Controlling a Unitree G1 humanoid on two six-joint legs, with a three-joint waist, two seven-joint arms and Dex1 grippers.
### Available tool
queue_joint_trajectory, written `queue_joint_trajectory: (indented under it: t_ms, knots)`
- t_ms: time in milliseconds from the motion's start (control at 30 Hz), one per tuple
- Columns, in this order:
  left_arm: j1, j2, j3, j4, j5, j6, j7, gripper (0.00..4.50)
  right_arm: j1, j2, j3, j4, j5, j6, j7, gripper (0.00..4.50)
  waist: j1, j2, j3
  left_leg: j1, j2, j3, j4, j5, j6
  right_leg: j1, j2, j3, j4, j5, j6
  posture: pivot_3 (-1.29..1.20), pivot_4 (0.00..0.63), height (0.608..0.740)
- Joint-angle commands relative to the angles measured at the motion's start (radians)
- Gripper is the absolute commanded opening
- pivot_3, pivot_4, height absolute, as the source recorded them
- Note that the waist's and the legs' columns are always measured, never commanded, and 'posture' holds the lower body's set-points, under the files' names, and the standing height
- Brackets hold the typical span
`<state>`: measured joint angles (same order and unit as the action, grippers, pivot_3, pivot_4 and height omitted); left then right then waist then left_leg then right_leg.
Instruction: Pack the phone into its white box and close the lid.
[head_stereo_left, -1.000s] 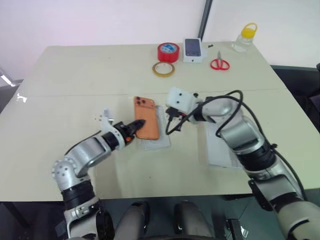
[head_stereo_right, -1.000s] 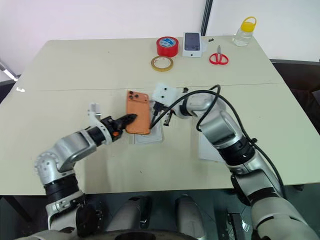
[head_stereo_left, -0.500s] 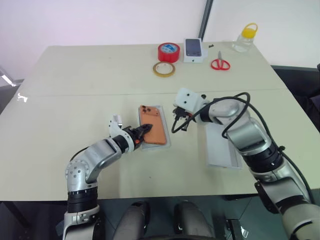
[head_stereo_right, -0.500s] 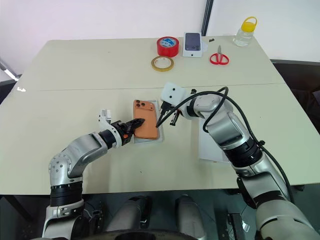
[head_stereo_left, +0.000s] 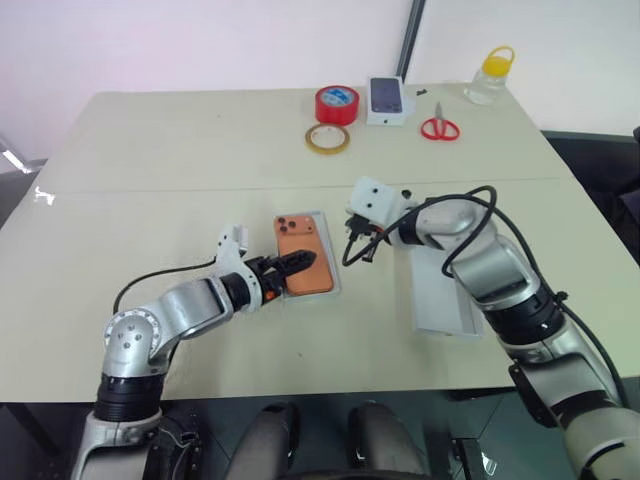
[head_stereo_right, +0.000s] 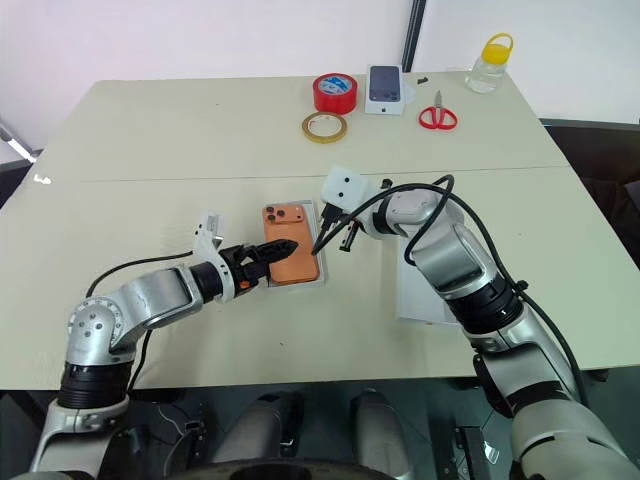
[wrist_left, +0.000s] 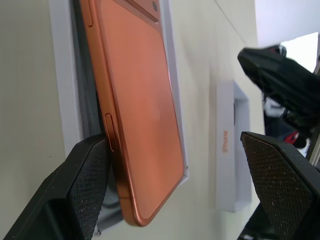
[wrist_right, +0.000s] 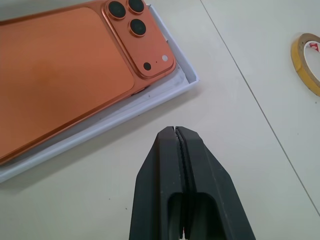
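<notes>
The orange phone (head_stereo_left: 303, 256) lies back up in the white box (head_stereo_left: 325, 262) at the table's middle, not quite flush, one long side a little raised (wrist_left: 140, 100). My left gripper (head_stereo_left: 298, 266) is open at the phone's near end; its fingers (wrist_left: 75, 200) stand wide apart, one beside the phone's edge, the other clear of it. Just right of the white box hovers my right gripper (head_stereo_left: 352, 256), shut and empty, its fingertips (wrist_right: 182, 190) pointing at the table by the box corner. The lid (head_stereo_left: 445, 300) lies open side up further right, partly under my right arm.
At the table's far edge are a red tape roll (head_stereo_left: 337, 103), a yellow tape ring (head_stereo_left: 327, 138), a small white box with a dark phone picture (head_stereo_left: 387, 98), red scissors (head_stereo_left: 438, 127) and a yellow-capped bottle (head_stereo_left: 488, 75).
My left gripper, shut on the tilted phone a second ago, has opened, and the phone now lies in the white box. My left elbow swung outward. The right gripper stayed shut.
</notes>
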<state>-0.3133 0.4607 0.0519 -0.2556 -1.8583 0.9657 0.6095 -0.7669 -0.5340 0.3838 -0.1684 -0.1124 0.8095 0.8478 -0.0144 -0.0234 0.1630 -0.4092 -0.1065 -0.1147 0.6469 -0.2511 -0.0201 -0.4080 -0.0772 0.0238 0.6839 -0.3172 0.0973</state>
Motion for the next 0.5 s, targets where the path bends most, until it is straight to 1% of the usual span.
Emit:
queue_joint_trajectory:
  t_ms: [33,200,300,433,500]
  knots:
    - [-0.046,0.059,-0.015,-0.011,0.011,0.019,-0.032,4.23,-0.015,0.006,-0.004,-0.013,0.004,-0.014,-0.011,0.00,0.001,0.000,0.000,0.000,0.000,0.000,0.000,0.000,0.000,0.000,0.000,0.000,0.000,0.000,0.000,0.00,0.150,0.740]
    - [-0.110,0.110,-0.056,-0.002,0.021,0.050,-0.077,4.23,-0.012,0.013,-0.001,-0.013,0.004,-0.012,-0.019,0.00,0.003,0.000,0.000,0.000,0.000,0.000,0.000,0.000,0.000,0.000,0.000,0.000,-0.001,0.000,0.000,0.00,0.150,0.740]
    - [-0.111,0.134,-0.070,-0.008,0.026,0.059,-0.090,4.23,-0.012,0.014,-0.002,-0.013,0.004,-0.011,-0.025,0.00,-0.002,0.000,0.000,0.000,0.000,0.000,0.000,0.000,0.000,0.000,0.000,0.000,-0.001,0.000,0.000,0.00,0.150,0.740]
    - [-0.101,0.160,-0.051,-0.003,0.030,0.044,-0.106,4.23,-0.010,0.014,-0.005,-0.011,0.006,-0.012,-0.031,0.00,-0.002,0.000,0.000,0.000,0.000,0.000,0.000,0.000,0.000,0.000,0.000,0.000,-0.001,0.000,0.000,0.00,0.150,0.740]
    - [-0.096,0.177,0.005,-0.007,0.123,0.000,-0.163,4.23,-0.005,0.010,-0.009,-0.008,0.006,-0.011,-0.035,0.00,-0.001,0.000,0.000,0.000,0.000,0.000,0.000,0.000,0.000,0.000,0.000,0.000,-0.001,0.000,0.000,0.00,0.150,0.740]
